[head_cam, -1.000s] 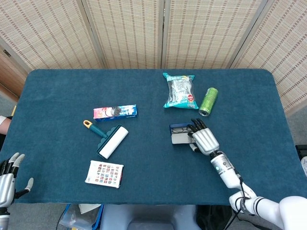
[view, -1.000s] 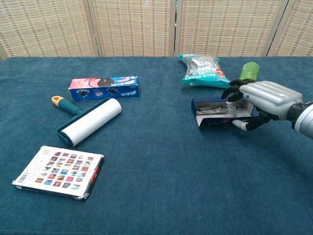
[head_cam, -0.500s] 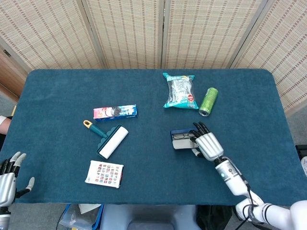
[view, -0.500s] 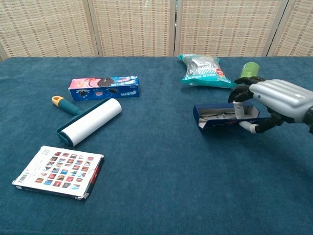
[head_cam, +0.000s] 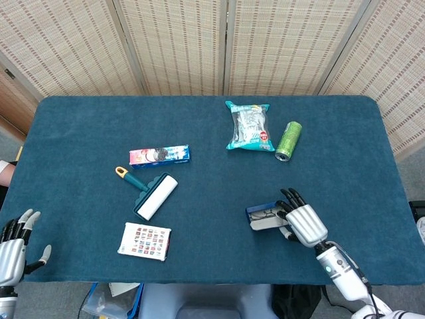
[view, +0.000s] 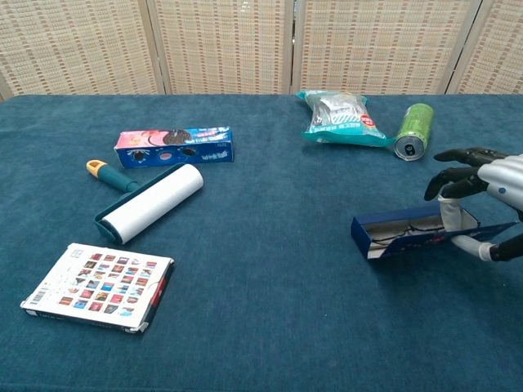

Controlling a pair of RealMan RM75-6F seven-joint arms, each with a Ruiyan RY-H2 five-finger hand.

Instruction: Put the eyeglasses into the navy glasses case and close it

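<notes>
Navy glasses case (head_cam: pixel 265 216): one, open, lay lengthwise left-to-right on the counter (head_cam: pixel 80 133), eyeglasses (view: pixel 409 229) inside.
Right robot hand (head_cam: pixel 304 222): gripped the case's right end.
Left robot hand (head_cam: pixel 12 247): fingers spread, empty.

The case (head_cam: pixel 265 217) is a long dark blue box. It lies open on the blue table, well back from the front edge, right of centre. The right hand (head_cam: pixel 304 222) holds its right end. The glasses (view: pixel 409 232) lie inside it, thin and dark, so they are hard to see.
</notes>
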